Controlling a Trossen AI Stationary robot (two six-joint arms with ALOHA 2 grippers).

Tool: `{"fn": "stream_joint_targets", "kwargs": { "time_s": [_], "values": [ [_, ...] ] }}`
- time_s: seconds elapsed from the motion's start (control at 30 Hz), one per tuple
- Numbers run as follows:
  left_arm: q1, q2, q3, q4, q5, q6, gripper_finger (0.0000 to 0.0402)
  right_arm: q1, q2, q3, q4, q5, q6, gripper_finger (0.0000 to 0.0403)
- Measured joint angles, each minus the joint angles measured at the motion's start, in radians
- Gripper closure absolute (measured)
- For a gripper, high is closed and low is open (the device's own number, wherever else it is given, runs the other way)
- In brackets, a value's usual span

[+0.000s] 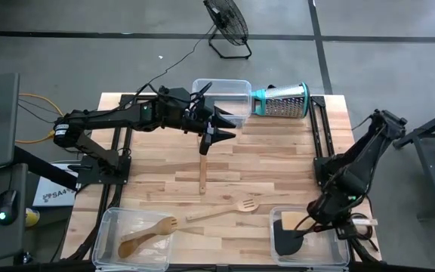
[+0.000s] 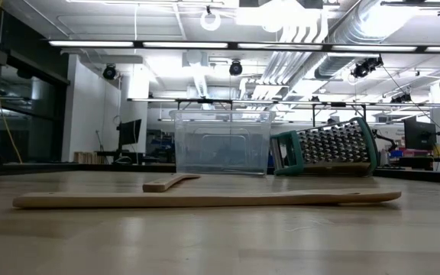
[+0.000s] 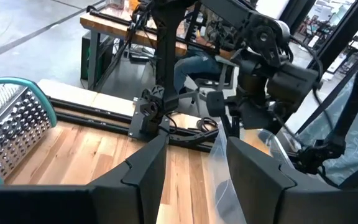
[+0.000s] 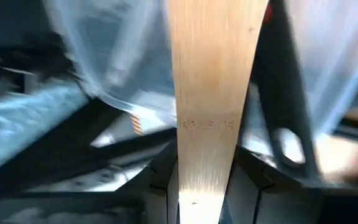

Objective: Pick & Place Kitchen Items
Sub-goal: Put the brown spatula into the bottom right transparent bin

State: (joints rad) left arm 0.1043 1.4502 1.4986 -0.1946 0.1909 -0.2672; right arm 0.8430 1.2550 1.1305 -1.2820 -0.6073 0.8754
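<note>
Right gripper (image 1: 331, 215) is down at the near-right clear bin (image 1: 338, 255), jaws clamped on a pale wooden handle (image 4: 211, 93) that runs straight out between the fingers in the right wrist view. A black spatula (image 1: 285, 240) lies in that same bin, head toward the bin's left side.

Left gripper (image 1: 219, 130) hovers over the far middle of the table (image 1: 278, 159), just beside the far clear bin (image 1: 236, 91); jaws part-open with nothing between them (left wrist view shows the gap clear).

A long wooden utensil (image 1: 202, 166) lies on the table just under the left gripper, running toward the near edge. A slotted wooden fork (image 1: 229, 209) lies on bare table between the two near bins. The near-left bin (image 1: 108, 234) holds wooden spoons (image 1: 148, 236).

Steel cone grater (image 1: 282, 100) with teal rim lies on its side at the far edge, right of the far bin, roughly touching it.

Low view: a wooden utensil (image 2: 205, 198) lies flat across the foreground, far bin and grater behind.
</note>
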Motion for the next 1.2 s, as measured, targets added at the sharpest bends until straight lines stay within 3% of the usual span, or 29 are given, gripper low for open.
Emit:
{"fn": "stream_joint_targets", "kwargs": {
  "time_s": [0.23,0.43,0.8,1.0,1.2],
  "values": [
    [0.0,0.0,0.0,-0.003,0.0,0.0,0.0234,0.006,0.053,0.0,-0.201,-0.012,-0.106,0.0318],
    [0.0,0.0,0.0,-0.003,0.0,0.0,0.0234,0.009,0.072,0.0,-0.21,-0.02,-0.142,0.0318],
    [0.0,0.0,0.0,-0.006,0.0,0.0,0.0234,0.015,0.131,0.002,-0.245,0.103,-0.319,0.0318],
    [0.0,0.0,0.0,-0.018,0.0,0.0,0.0234,0.015,0.132,0.002,-0.287,0.143,-0.302,0.0318],
    [0.0,0.0,0.0,-0.018,0.0,0.0,0.0234,0.015,0.131,0.001,-0.285,0.115,-0.251,0.0239]
  ]
}}
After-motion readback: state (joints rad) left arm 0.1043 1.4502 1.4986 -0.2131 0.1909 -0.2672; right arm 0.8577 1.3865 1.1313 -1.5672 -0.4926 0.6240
